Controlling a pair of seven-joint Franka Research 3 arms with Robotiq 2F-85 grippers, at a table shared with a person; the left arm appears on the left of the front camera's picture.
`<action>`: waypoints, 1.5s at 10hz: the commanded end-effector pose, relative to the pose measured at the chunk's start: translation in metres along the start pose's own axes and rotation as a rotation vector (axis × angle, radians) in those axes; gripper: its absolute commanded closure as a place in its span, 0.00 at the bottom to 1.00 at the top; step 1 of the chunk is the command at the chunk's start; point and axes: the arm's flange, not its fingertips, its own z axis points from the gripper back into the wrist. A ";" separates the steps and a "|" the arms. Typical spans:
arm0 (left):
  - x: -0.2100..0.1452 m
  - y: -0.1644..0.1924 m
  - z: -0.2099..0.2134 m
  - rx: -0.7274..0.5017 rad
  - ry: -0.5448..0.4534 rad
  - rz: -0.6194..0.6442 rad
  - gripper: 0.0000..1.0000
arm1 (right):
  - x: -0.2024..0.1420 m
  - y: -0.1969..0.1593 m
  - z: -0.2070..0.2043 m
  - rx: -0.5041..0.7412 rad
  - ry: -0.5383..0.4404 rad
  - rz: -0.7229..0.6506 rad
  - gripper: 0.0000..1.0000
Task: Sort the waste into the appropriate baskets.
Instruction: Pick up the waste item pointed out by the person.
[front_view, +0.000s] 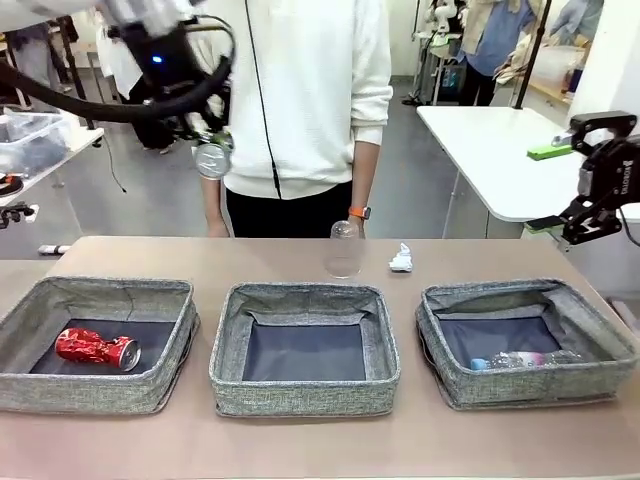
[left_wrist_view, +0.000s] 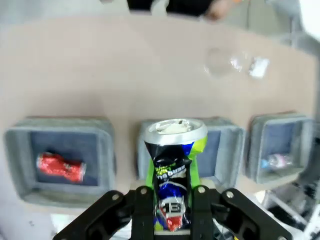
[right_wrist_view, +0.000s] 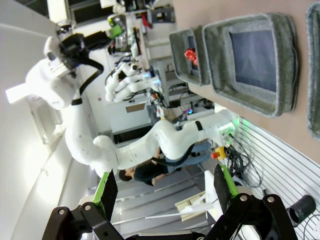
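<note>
Three baskets line the desk's near edge. Left basket holds red can. Left jaws, raised high, clench printed can. Cup and paper wad sit near far edge. Right basket holds bottle. Right jaws raised, released, empty.

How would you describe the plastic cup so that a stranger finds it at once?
On the table, find the middle basket of the three grey ones. Just beyond it, toward the person, is the plastic cup. It is transparent, unlike the white paper wad beside it.
</note>
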 end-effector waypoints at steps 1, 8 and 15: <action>0.027 -0.043 0.010 0.011 0.042 -0.026 0.73 | -0.001 0.000 -0.001 0.004 0.007 0.009 0.00; 0.031 -0.144 0.051 -0.071 0.061 -0.108 0.73 | -0.001 0.000 -0.001 0.004 0.007 0.009 0.00; 0.033 -0.135 0.046 -0.098 0.056 -0.115 0.73 | -0.001 0.000 -0.001 0.004 0.007 0.009 0.00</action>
